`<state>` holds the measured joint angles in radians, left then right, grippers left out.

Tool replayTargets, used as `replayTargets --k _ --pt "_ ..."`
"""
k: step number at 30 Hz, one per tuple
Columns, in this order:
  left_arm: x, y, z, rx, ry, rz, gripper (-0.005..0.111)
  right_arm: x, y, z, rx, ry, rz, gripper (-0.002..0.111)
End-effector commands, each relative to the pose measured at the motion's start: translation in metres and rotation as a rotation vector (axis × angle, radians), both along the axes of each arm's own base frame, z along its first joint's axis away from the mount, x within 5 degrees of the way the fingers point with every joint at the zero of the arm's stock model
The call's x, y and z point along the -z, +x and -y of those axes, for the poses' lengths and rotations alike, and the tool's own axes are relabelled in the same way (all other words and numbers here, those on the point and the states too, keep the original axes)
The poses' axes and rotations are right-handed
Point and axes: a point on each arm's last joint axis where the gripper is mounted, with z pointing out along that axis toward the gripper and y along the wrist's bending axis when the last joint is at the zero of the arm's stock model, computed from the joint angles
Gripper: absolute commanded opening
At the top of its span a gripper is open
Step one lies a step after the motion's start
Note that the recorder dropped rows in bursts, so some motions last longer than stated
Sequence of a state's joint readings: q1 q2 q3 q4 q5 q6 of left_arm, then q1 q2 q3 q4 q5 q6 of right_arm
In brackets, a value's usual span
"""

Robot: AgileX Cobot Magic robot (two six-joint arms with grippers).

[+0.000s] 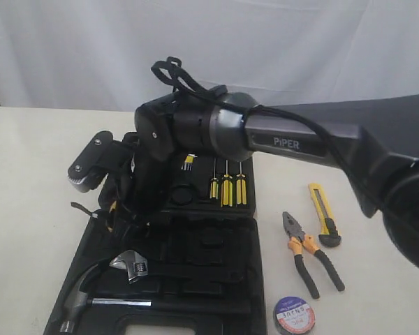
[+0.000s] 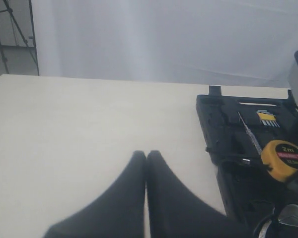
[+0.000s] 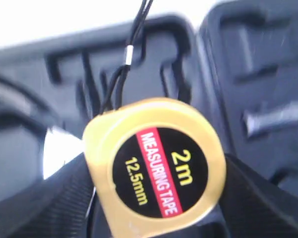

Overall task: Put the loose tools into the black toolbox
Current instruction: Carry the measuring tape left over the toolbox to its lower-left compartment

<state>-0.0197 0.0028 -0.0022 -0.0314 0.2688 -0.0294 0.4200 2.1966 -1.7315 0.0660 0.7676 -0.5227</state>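
Right pincer (image 3: 156,210): closing on the tape measure, one finger on each side of its body, jaws spread wide to span it.
Tape measure (image 3: 154,166): yellow case, black round label marked "2m" with a red stripe; over the moulded slots of the black toolbox (image 1: 230,269). Whether it touches the case cannot be told.
Right arm: reaches across the middle of the exterior view to the left part of the toolbox.
Left pincer (image 2: 146,157): closed, fingertips touching, nothing between them; above bare bench (image 1: 28,174), beside the toolbox.
Black toolbox: lies open on the bench, both halves flat.
Far half: holds the yellow-handled screwdrivers (image 1: 227,185).
Near half: holds the hammer (image 1: 119,302) and the silver wrench (image 1: 130,265).
Pliers (image 1: 298,243): on the bench, just right of the toolbox, handles spread.
Utility knife (image 1: 323,213): on the bench, just beyond the pliers.
Tape roll (image 1: 294,315): on the bench, nearer the camera than the pliers.
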Motion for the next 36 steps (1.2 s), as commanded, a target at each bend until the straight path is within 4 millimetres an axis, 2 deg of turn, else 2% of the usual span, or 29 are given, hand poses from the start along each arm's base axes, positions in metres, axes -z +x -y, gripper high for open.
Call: replayTargets --k 1,7,14,20,36 --pt "0.001 0.0 0.0 0.002 -0.002 0.001 0.0 -0.012 0.012 -0.008 0.004 0.037 0.07 -0.001" --pt "0.001 0.0 0.0 0.002 -0.002 0.001 0.0 0.001 0.019 -0.013 -0.003 0.02 0.01 -0.001" --pt "0.001 0.0 0.0 0.002 -0.006 0.001 0.0 0.022 0.012 -0.027 -0.064 -0.018 -0.048 -0.001" --pt "0.001 0.0 0.0 0.002 -0.006 0.001 0.0 0.032 0.009 -0.033 -0.077 -0.026 -0.064 -0.001" --pt "0.001 0.0 0.0 0.002 -0.006 0.001 0.0 0.029 0.015 -0.035 -0.086 -0.002 0.006 -0.001"
